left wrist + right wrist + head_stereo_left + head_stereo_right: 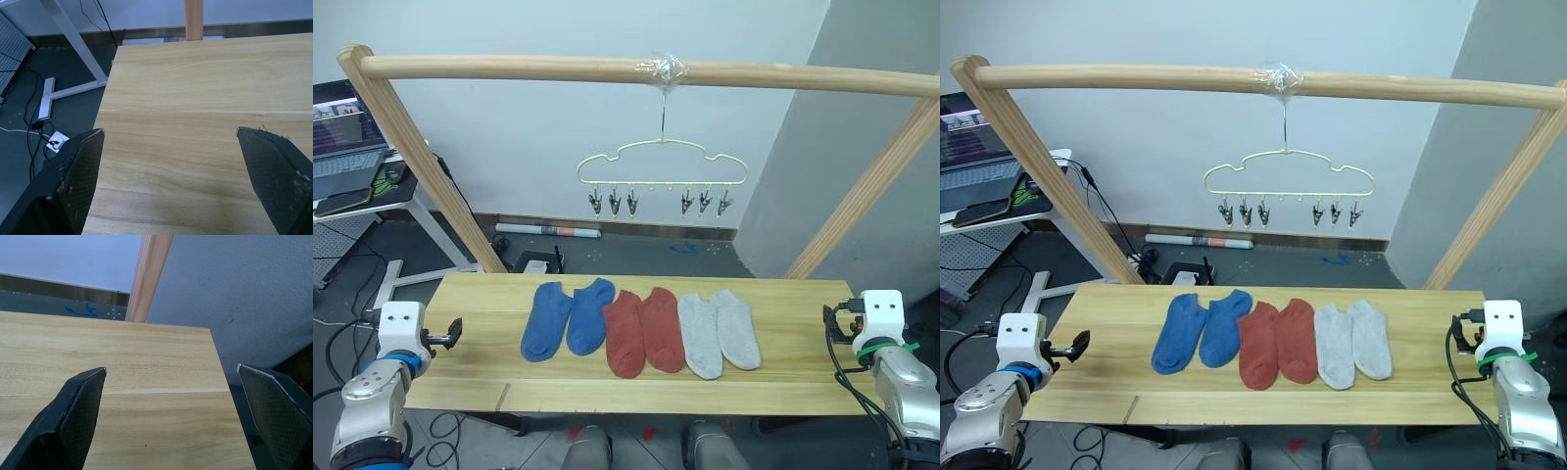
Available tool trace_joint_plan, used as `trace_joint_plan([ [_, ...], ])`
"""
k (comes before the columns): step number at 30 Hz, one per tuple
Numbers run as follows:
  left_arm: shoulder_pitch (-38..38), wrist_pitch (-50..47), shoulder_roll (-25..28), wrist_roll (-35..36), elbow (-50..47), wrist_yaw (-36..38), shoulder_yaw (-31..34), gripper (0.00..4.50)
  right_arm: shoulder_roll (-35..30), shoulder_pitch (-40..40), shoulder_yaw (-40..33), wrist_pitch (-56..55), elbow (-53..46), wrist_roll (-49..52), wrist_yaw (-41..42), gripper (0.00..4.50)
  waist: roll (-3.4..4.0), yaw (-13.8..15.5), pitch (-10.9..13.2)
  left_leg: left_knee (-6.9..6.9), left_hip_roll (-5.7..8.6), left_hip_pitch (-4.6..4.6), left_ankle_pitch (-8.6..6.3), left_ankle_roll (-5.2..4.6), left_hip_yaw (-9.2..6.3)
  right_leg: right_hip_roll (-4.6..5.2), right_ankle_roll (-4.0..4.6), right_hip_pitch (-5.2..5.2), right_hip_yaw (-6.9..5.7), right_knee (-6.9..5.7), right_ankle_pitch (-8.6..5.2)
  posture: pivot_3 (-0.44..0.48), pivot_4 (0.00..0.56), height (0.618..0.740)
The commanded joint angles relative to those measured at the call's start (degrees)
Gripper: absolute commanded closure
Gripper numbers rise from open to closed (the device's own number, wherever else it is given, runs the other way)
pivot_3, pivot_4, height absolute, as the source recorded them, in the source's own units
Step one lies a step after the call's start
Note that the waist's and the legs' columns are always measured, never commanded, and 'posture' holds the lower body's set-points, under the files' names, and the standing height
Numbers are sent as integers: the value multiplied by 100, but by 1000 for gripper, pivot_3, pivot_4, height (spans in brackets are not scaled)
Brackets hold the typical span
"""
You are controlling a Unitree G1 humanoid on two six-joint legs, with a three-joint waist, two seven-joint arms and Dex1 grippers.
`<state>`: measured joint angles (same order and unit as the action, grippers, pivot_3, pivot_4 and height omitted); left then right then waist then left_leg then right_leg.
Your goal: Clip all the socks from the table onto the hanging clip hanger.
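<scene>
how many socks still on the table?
6, in a row mid-table: two blue socks toward the robot's left, two rust-red socks in the middle, two light grey socks toward its right. None hidden.

Bright, even indoor light, soft shadows, sharp focus.

Four views: two from the head, one from each wrist.
The table (489, 343) is seen from above and in front by the head pair; its end corners are seen close by the wrist cameras.
</scene>
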<state>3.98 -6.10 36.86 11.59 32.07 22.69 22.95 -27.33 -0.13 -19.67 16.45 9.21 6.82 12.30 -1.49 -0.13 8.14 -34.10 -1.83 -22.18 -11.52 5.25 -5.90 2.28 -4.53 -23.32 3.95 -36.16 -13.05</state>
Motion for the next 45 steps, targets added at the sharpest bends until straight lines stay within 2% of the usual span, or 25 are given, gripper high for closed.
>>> trace_joint_plan([
  [1, 29, 54, 156, 30, -113, -49, 161, 21, -127, -43, -183, -110, -147, 12, -45, 0, 0, 0, 0, 0, 0, 1, 0, 0, 0, 0, 0, 1, 0, 0, 0, 107, 95, 740],
  [9, 26, 73, 180, 38, -215, -128, 191, 21, -142, -93, -125, -117, -132, -17, -40, 0, 0, 0, 0, 0, 0, 10, 0, 0, 1, 0, 0, 7, 1, -1, 0, 118, 102, 740],
  [21, 10, -241, 159, 252, -1116, -89, 363, 21, -145, -482, 54, -197, 96, -106, 62, 0, 0, 7, 1, 0, 0, 12, 1, -1, 0, 0, 0, 9, 2, -4, 0, 144, 117, 740],
  [25, -150, -715, -104, 974, -2568, -30, 617, 21, -157, -678, 261, -352, -45, -84, 327, 0, -6, 7, 8, 0, 0, 10, 1, -1, 0, 0, 1, 9, 3, -3, 0, 136, 123, 740],
  [27, -320, -1153, -293, 1224, -3451, -107, 488, 21, -164, -852, 416, -312, -225, 54, 641, 0, -3, 5, 9, -1, 0, 11, 1, -1, 2, 1, 0, 10, 6, -3, 0, 136, 123, 740],
  [32, -334, -1655, -566, 1386, -4413, -166, 141, 21, -152, -1196, 723, -60, -495, 218, 1098, 0, 6, 1, 15, -1, -1, 17, 1, -2, 0, -5, 0, 11, 9, -10, -1, 129, 127, 740],
  [35, 126, -1894, -1011, 1527, -4789, -363, -311, 586, -151, -1586, 1185, 82, -853, 399, 1707, 0, 5, 2, 22, -9, -1, 15, 2, -3, 1, -6, 0, 12, 11, -10, 0, 124, 128, 740],
  [37, 330, -1996, -1193, 1381, -4843, -451, -621, 1313, -138, -1800, 1371, 140, -914, 375, 1833, 0, 5, 2, 22, -31, -1, 8, 2, -3, -2, -8, -9, 13, 10, -15, 5, 114, 128, 740],
  [39, 516, -2116, -1357, 1262, -4844, -588, -896, 1808, -72, -1980, 1495, 210, -967, 416, 1880, 0, 5, 1, 22, -37, -1, 8, 2, -3, -3, -9, -11, 16, 10, -17, 6, 114, 128, 740],
  [45, 960, -2068, -1759, 1142, -4648, -713, -1287, 1808, 133, -2274, 1925, 327, -1334, 430, 2012, 0, 4, 2, 24, -34, -1, -1, 1, -3, -8, -12, -6, 12, 9, -16, 3, 104, 129, 740],
])
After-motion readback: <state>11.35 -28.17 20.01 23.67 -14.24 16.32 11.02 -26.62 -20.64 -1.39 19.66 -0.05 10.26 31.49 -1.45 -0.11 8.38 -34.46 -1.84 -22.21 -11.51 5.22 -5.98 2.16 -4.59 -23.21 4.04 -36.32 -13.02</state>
